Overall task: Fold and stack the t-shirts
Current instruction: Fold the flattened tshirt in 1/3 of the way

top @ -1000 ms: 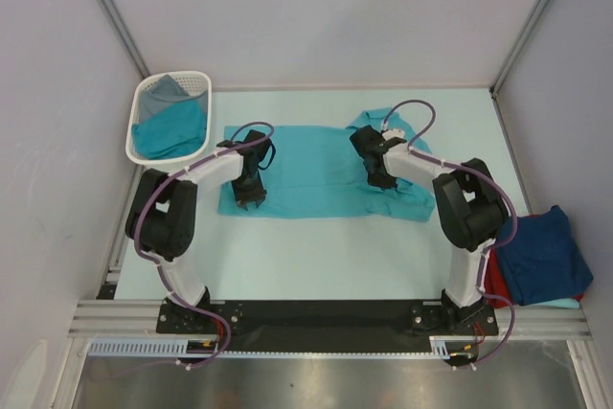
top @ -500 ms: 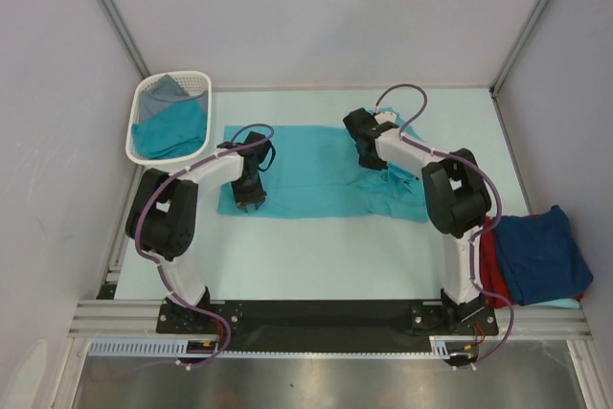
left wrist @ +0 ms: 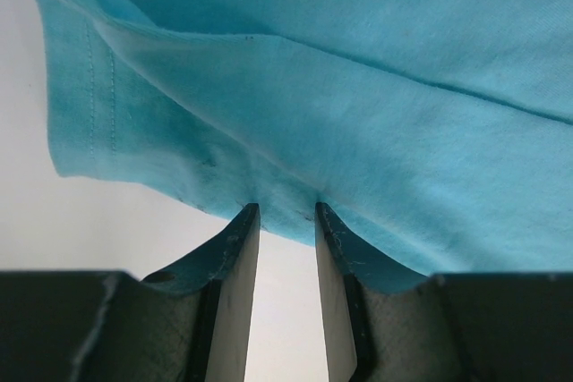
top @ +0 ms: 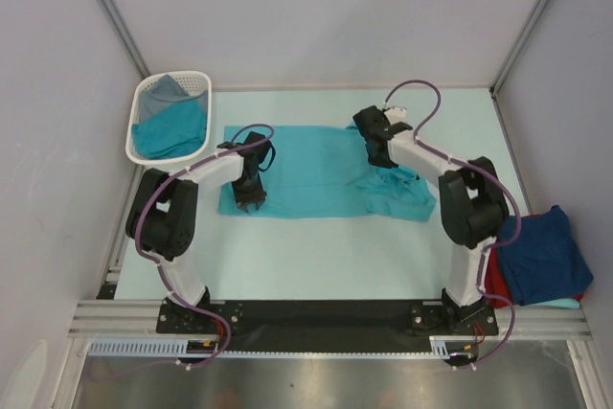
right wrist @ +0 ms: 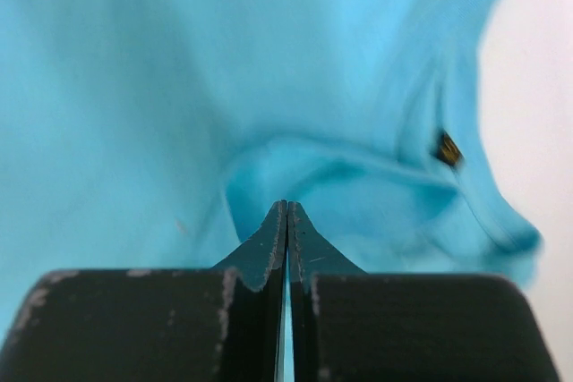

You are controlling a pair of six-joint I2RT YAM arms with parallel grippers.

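Observation:
A teal t-shirt point(top: 311, 170) lies spread across the middle of the table, flat on the left and bunched on the right. My left gripper point(top: 250, 203) stands open at the shirt's near-left hem point(left wrist: 358, 87). Its fingertips point(left wrist: 246, 221) touch the hem's edge, and teal cloth shows between them, with bare table just nearer. My right gripper point(top: 380, 158) is over the bunched right part, shut on a small raised fold of the teal t-shirt point(right wrist: 134, 87). The cloth puckers round the gripper point(right wrist: 287, 205) in the right wrist view.
A white slotted basket point(top: 144, 93) at the far left holds a teal shirt point(top: 172, 131) and a grey one point(top: 168, 88). At the right edge a folded navy shirt point(top: 541, 256) lies on a red one point(top: 493, 283). Grey walls enclose three sides.
My right gripper has moved toward the far side, staying shut, and the shirt's right part has shifted and bunched with it. The left arm has stayed put.

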